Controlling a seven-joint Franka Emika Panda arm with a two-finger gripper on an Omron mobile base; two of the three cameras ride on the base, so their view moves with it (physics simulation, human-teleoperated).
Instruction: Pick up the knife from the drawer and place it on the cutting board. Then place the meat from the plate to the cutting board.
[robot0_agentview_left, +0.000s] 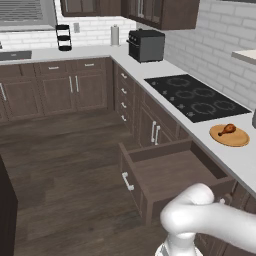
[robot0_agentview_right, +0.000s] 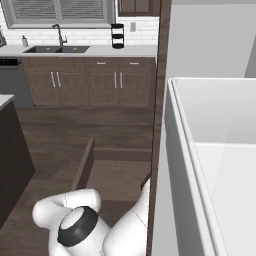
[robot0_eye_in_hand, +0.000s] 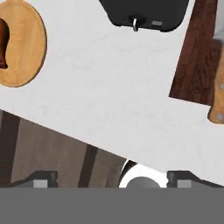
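Spread wide and empty, hand (robot0_eye_in_hand: 112, 179) hovers over the white surface (robot0_eye_in_hand: 109, 87); wooden-handled knife (robot0_eye_in_hand: 217, 87) lies on the dark wooden cutting board (robot0_eye_in_hand: 197, 57), upper right in the hand view; reddish-brown drumstick (robot0_eye_in_hand: 2, 41) on the round tan plate (robot0_eye_in_hand: 26, 48), upper left.

Meat (robot0_agentview_left: 227, 129) lay on the plate (robot0_agentview_left: 235, 139) on the tabletop (robot0_agentview_left: 227, 155), stove (robot0_agentview_left: 196, 98) behind it, open drawer (robot0_agentview_left: 165, 175) below, knife (robot0_eye_in_hand: 217, 94) on cutting board (robot0_eye_in_hand: 192, 65).

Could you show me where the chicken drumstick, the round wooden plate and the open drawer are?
small reddish-brown chicken drumstick (robot0_agentview_left: 228, 129): left base view, on its meaty end.
flat round tan-orange wooden plate (robot0_agentview_left: 235, 139): left base view, on bare surface near its rim.
wide dark-brown open drawer (robot0_agentview_left: 170, 172): left base view, on its inside floor.
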